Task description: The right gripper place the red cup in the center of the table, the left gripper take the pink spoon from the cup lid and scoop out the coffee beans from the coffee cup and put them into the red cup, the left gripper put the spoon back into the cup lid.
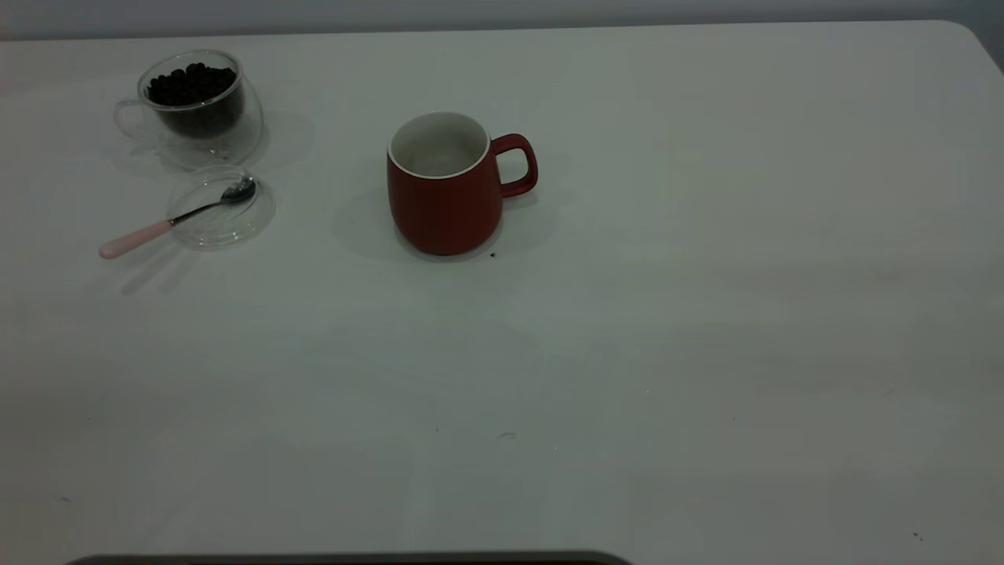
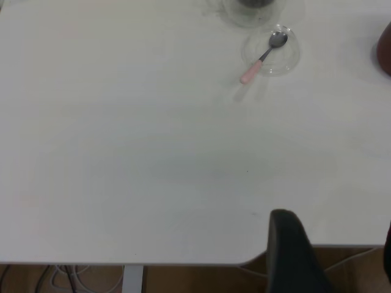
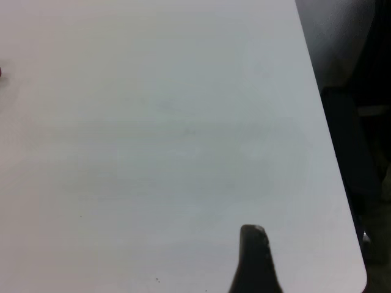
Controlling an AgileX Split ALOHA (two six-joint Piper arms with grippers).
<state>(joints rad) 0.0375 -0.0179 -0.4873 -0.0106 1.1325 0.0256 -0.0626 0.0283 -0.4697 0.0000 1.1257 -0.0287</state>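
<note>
The red cup (image 1: 445, 196) stands upright near the middle of the table (image 1: 706, 314), handle to the right, inside empty. The coffee cup (image 1: 200, 106), holding coffee beans (image 1: 190, 84), stands at the far left. The cup lid (image 1: 222, 208) lies just in front of it. The pink spoon (image 1: 169, 222) rests with its bowl in the lid and its handle over the rim. Neither arm shows in the exterior view. My left gripper (image 2: 333, 223) is open and empty over the table's near edge, far from the spoon (image 2: 261, 59) and lid (image 2: 275, 50). My right gripper (image 3: 324, 244) is open and empty over the table's right side.
A small dark crumb (image 1: 492, 254) lies by the red cup's base. The red cup's side shows at the edge of the left wrist view (image 2: 386, 49). A dark strip (image 1: 345, 559) runs along the table's front edge. The table's right edge (image 3: 333, 159) drops off beside my right gripper.
</note>
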